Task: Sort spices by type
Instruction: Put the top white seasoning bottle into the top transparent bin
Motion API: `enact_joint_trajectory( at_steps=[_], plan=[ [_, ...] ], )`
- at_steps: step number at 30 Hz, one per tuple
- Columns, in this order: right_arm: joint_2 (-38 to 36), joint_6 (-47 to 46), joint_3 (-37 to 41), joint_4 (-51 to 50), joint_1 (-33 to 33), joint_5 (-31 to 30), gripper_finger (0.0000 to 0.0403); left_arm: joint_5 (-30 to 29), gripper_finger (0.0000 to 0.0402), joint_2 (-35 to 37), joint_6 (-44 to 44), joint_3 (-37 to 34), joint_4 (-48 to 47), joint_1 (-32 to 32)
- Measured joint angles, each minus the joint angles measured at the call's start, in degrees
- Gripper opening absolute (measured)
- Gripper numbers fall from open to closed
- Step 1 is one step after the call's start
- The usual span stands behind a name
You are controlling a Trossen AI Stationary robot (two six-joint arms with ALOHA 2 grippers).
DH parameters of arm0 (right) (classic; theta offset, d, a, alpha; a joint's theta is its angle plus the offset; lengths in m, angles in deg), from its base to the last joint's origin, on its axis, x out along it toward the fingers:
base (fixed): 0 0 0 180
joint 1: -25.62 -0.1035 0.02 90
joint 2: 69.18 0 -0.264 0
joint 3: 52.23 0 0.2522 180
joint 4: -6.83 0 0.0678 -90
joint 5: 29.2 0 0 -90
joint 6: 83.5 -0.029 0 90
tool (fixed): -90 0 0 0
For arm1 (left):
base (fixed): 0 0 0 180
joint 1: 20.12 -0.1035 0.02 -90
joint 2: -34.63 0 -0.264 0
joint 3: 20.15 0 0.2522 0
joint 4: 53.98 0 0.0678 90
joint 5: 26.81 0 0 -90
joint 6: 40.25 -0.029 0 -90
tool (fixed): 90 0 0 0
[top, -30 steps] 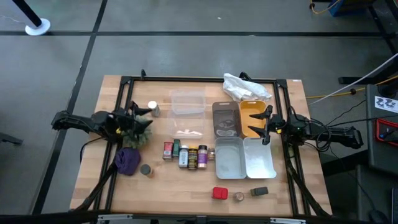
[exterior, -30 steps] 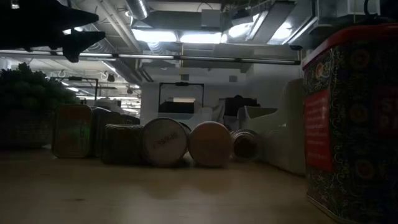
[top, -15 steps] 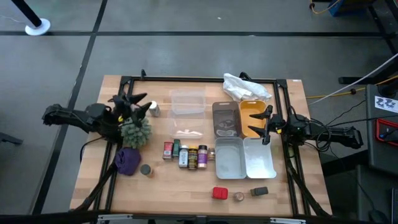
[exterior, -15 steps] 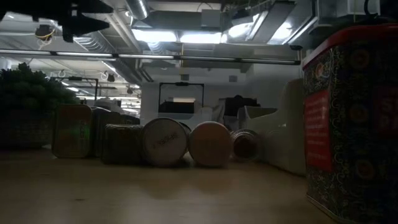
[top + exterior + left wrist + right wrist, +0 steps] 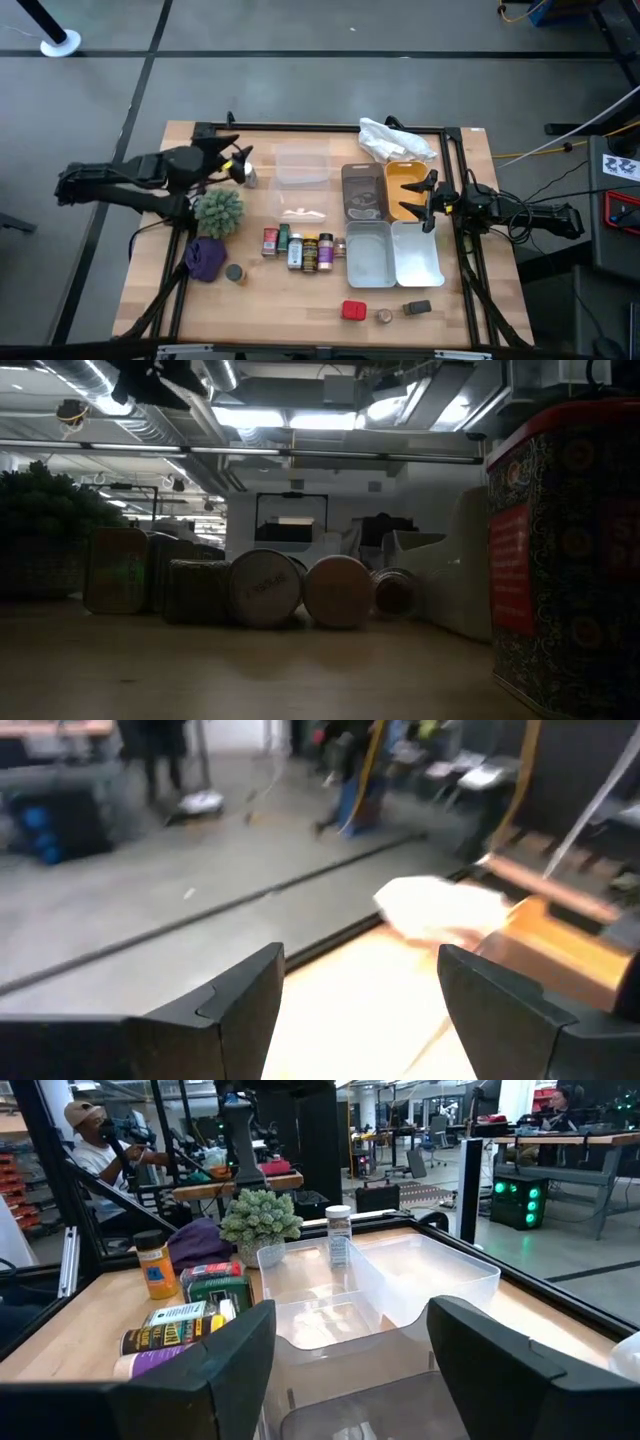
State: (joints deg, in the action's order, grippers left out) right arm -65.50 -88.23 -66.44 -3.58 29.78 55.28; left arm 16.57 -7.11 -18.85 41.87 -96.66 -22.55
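The spices lie in three places. A silver-capped jar (image 5: 247, 176) stands alone at the far left. A row of jars and tins (image 5: 300, 248) lies mid-table; the row also shows in the right wrist view (image 5: 185, 1305). A red square tin (image 5: 352, 310), a small round tin (image 5: 385, 316) and a dark tin (image 5: 418, 308) sit near the front edge, and another round tin (image 5: 235, 272) by the purple cloth lump (image 5: 205, 258). My left gripper (image 5: 230, 155) (image 5: 360, 1010) is open and empty, raised beside the lone jar. My right gripper (image 5: 430, 200) (image 5: 350, 1370) is open and empty over the trays.
A green plant ball (image 5: 218, 210) sits near my left gripper. Two clear boxes (image 5: 302, 165), a grey tray (image 5: 362, 190), an orange tray (image 5: 405, 185) and two white trays (image 5: 368, 252) fill the middle right. A white plastic bag (image 5: 395, 140) lies at the far edge. A person (image 5: 90, 1130) sits beyond the table.
My left gripper has gone up and toward the table's far edge, from over the green plant ball to beside the lone silver-capped jar, turning as it rose. The plant ball stays where it was.
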Motion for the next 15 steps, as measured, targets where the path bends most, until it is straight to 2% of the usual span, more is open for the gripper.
enact_joint_trajectory(
  at_steps=[5, 10, 15],
  plan=[
    [0.0, -0.1, 0.0, 0.0, 0.0, 0.0, 0.0260, 6.7, 0.0253, -5.4, 8.7, 4.6, -11.8, -5.4],
    [0.0, -0.1, 0.0, -0.1, 0.0, 0.0, 0.0260, 15.2, 0.0253, -10.0, 15.9, 4.9, -20.4, -10.5],
    [0.0, -0.1, 0.0, -0.5, 0.0, 0.0, 0.0260, 17.4, 0.0253, -14.8, 18.4, 4.9, -25.7, -14.0]
  ],
)
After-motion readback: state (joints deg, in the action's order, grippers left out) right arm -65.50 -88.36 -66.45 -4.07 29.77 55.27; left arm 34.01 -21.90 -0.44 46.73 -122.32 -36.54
